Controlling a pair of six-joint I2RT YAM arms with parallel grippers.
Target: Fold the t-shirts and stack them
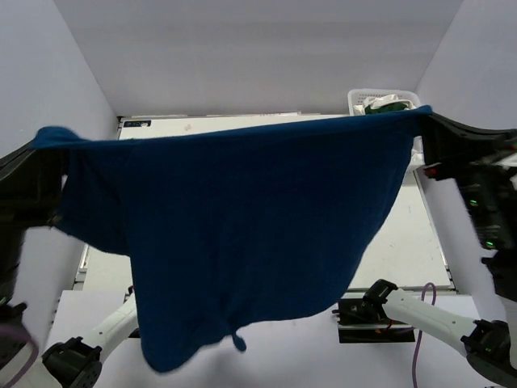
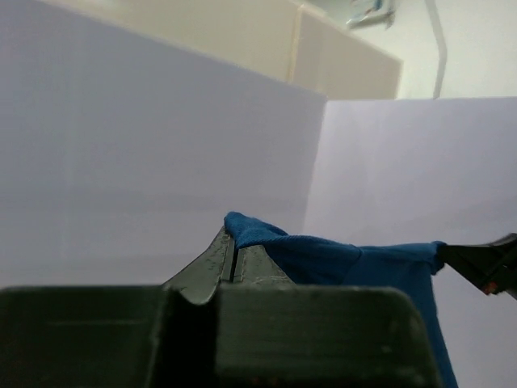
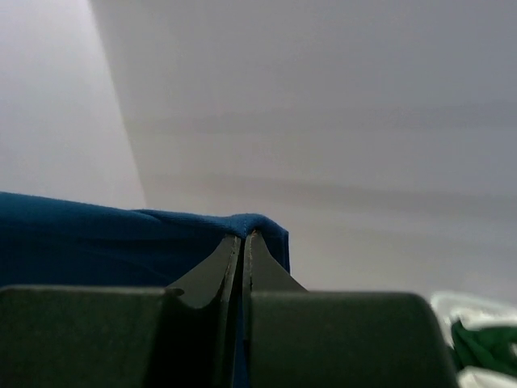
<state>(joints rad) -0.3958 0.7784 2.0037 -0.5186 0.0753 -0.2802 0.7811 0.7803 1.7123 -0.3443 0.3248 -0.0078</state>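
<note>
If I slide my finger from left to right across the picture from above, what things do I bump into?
left gripper → blue t-shirt → white basket → right gripper

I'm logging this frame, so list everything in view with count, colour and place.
blue t-shirt: one, royal blue, stretched in the air between both hands, above the table.
basket: one, white mesh, table's far right corner.
bundled cloth: count unclear, green and white, in the basket.
table: one, pale, below the shirt.
left hand: one, dark, shut on the shirt's left corner.
right hand: one, dark, shut on its right corner.
</note>
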